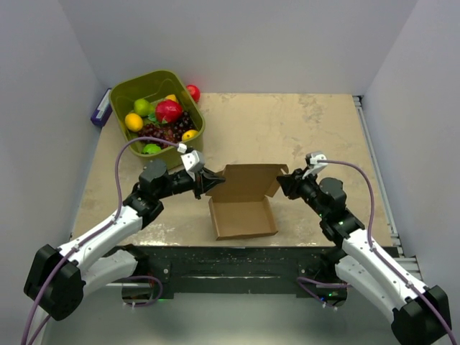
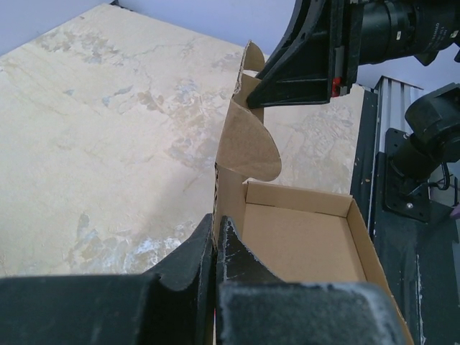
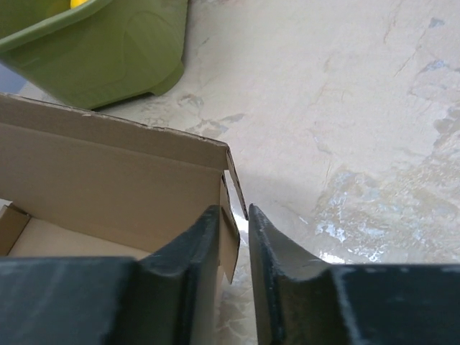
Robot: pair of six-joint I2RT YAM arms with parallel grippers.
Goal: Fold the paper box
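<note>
The brown paper box (image 1: 243,215) lies open in the middle of the table, its lid panel (image 1: 248,180) raised at the back. My left gripper (image 1: 209,181) is shut on the raised lid's left side, the cardboard pinched between the fingertips (image 2: 217,220). My right gripper (image 1: 284,181) stands at the box's right rear corner. In the right wrist view its jaws (image 3: 233,210) straddle a small side flap (image 3: 230,244). The flap rests against the left finger (image 3: 194,251), with a gap to the right finger (image 3: 277,259).
An olive-green bin (image 1: 121,97) of toy fruit stands at the back left, its wall (image 3: 108,43) just beyond the box. A red ball (image 1: 192,92) lies beside it and a purple object (image 1: 100,111) sits at its left. A metal rail (image 1: 374,158) runs along the right edge.
</note>
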